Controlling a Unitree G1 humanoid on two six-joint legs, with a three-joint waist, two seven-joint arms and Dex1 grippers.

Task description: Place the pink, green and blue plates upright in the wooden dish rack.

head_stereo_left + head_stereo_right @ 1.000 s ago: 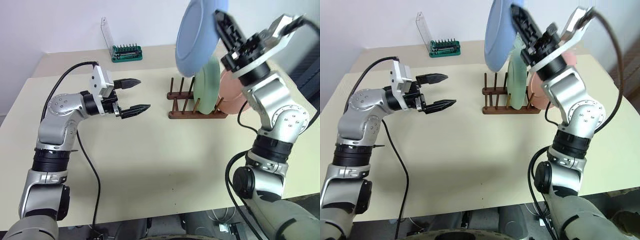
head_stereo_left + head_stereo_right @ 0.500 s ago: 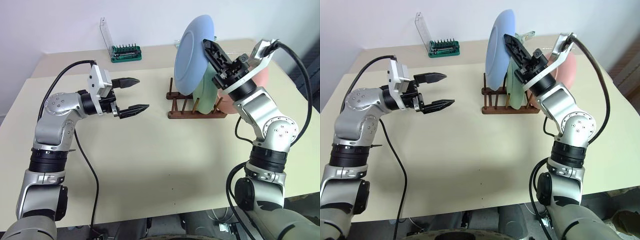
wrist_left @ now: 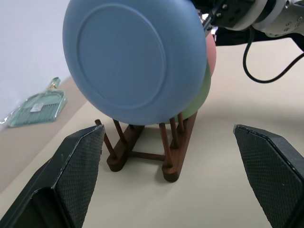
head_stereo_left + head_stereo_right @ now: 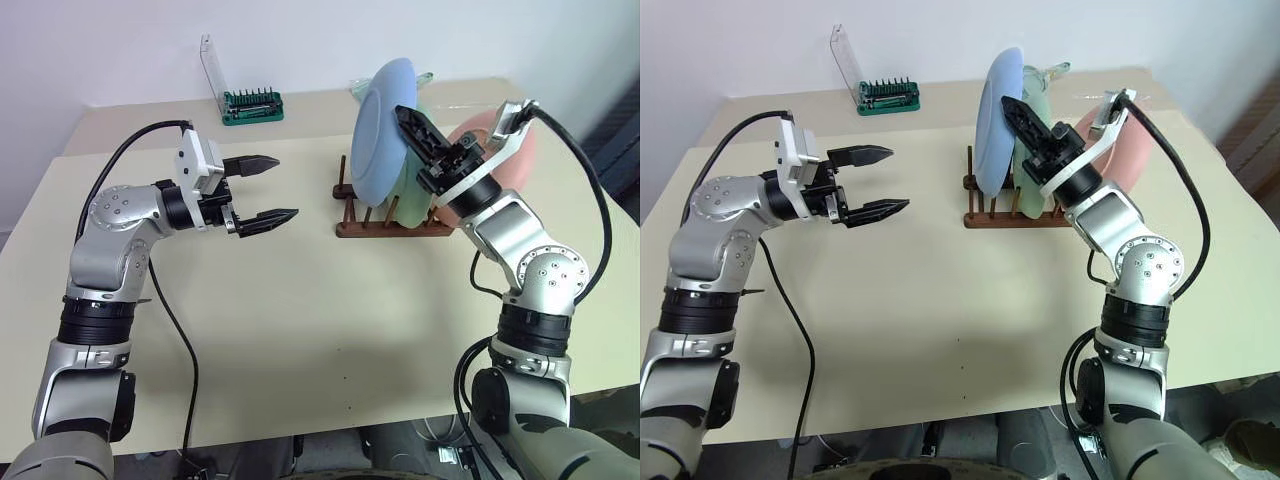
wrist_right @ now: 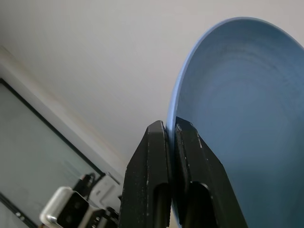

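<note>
From the head views, we judge the main risk to be the blue plate (image 4: 382, 128) missing its slot: it leans as it nears the wooden dish rack (image 4: 385, 212), and if its lower edge lands on a peg top instead of between pegs, it could skid off or knock the green plate (image 4: 415, 190) just behind it. The pink plate (image 4: 505, 155) stands furthest right, beyond our right hand (image 4: 420, 130), which is clamped shut on the blue plate's rim. Our left hand (image 4: 262, 188) hovers above the surface, well apart from the rack, its fingers spread wide and holding nothing.

In the left wrist view, the blue plate's bottom edge sits right at the peg tops; we cannot tell whether it is seated. A loose release here could let it tip.

In the right wrist view, the two fingers (image 5: 152, 175) pinch the blue rim tightly.
</note>
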